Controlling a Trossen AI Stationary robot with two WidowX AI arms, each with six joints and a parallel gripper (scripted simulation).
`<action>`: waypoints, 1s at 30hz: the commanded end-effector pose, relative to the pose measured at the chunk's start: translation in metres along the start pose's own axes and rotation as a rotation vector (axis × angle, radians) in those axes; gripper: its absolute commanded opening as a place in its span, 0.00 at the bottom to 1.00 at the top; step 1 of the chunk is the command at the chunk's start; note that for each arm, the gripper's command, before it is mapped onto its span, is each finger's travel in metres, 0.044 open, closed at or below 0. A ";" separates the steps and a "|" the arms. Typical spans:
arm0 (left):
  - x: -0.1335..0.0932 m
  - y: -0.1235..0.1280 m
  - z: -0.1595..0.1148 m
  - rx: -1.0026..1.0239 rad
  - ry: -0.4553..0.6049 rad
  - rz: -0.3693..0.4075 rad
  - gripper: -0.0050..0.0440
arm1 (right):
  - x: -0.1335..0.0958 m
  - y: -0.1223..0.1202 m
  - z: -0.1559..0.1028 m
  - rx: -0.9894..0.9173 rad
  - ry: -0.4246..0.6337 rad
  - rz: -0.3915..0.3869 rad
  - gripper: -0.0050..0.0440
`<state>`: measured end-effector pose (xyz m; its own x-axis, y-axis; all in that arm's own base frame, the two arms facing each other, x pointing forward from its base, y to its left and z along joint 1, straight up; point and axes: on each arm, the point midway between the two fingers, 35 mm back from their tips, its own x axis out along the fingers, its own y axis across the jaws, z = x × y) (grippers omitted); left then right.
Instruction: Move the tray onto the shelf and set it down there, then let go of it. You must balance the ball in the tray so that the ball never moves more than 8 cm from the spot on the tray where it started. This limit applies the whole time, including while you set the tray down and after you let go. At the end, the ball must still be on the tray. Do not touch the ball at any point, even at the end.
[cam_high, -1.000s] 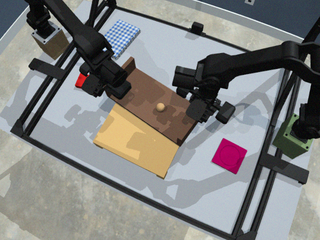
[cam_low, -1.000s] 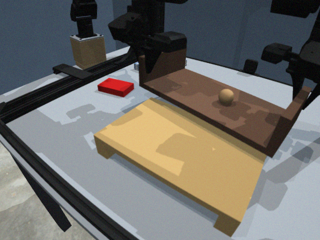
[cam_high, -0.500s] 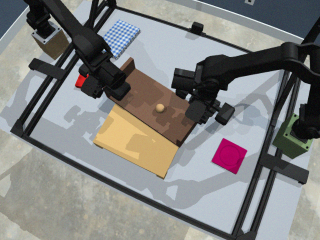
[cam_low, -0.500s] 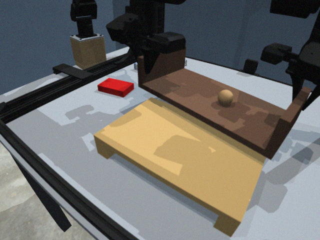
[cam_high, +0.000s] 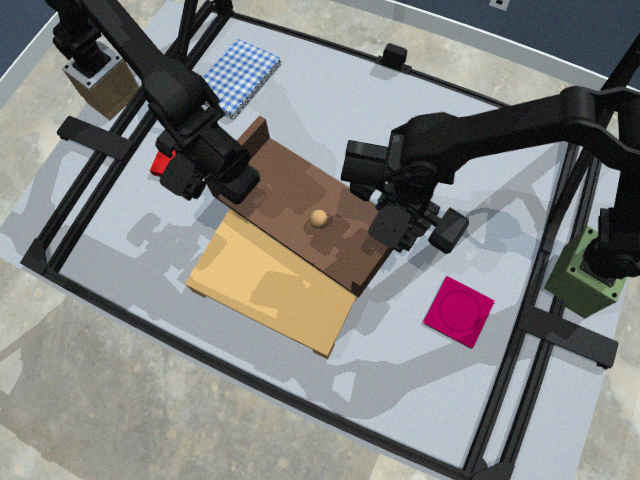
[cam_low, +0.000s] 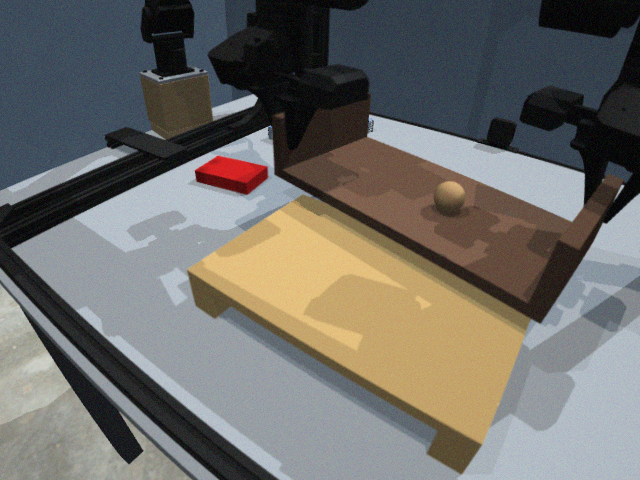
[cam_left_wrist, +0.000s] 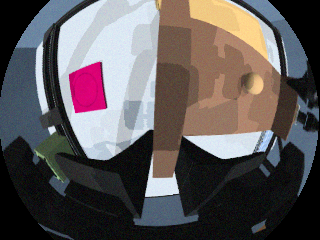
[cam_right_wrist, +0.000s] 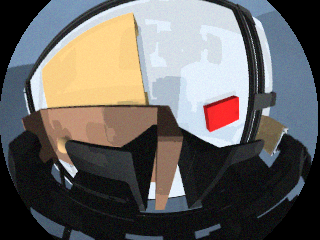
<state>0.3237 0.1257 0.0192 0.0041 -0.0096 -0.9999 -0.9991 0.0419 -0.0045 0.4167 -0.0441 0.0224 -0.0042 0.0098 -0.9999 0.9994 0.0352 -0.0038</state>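
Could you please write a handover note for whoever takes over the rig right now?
Left gripper and right gripper: each shut on an end wall of the brown rectangular tray.
Tray: at the long edge of the low yellow shelf.
Small tan ball: on the tray.
Done: tray gripped.
Left: move onto shelf, set down, release, withdraw both arms, ball untouched.

1. You have one tray (cam_high: 289, 178) (cam_low: 372, 170) (cam_left_wrist: 215, 112) (cam_right_wrist: 107, 120), landmark.
2. One ball (cam_high: 318, 218) (cam_low: 449, 197) (cam_left_wrist: 252, 83) (cam_right_wrist: 62, 145), on tray.
3. One shelf (cam_high: 232, 258) (cam_low: 268, 258) (cam_left_wrist: 235, 22) (cam_right_wrist: 95, 70), alongside tray.
4. Your two grippers: left gripper (cam_high: 392, 224) (cam_low: 599, 206) (cam_left_wrist: 164, 215), right gripper (cam_high: 222, 180) (cam_low: 305, 129) (cam_right_wrist: 168, 206), at tray's opposite ends.
5. One red block (cam_high: 161, 164) (cam_low: 230, 175) (cam_right_wrist: 221, 114), near tray.
6. One checked pad (cam_high: 241, 77) (cam_low: 371, 125) (cam_left_wrist: 262, 141), near tray.
7. One magenta square (cam_high: 459, 311) (cam_left_wrist: 88, 88), apart from tray.
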 end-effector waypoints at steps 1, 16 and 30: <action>0.000 0.000 0.004 -0.002 -0.022 0.003 0.14 | -0.003 0.001 0.004 -0.002 -0.023 0.003 0.14; -0.001 0.001 0.009 -0.002 -0.005 0.000 0.14 | -0.002 0.002 0.009 -0.002 -0.006 -0.001 0.14; -0.002 0.002 0.013 -0.002 0.006 -0.001 0.14 | -0.002 0.002 0.013 -0.002 0.005 -0.002 0.14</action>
<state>0.3225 0.1361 0.0193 0.0020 0.0054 -1.0000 -0.9991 0.0413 -0.0018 0.4188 -0.0545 0.0235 -0.0017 -0.0049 -1.0000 0.9994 0.0357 -0.0018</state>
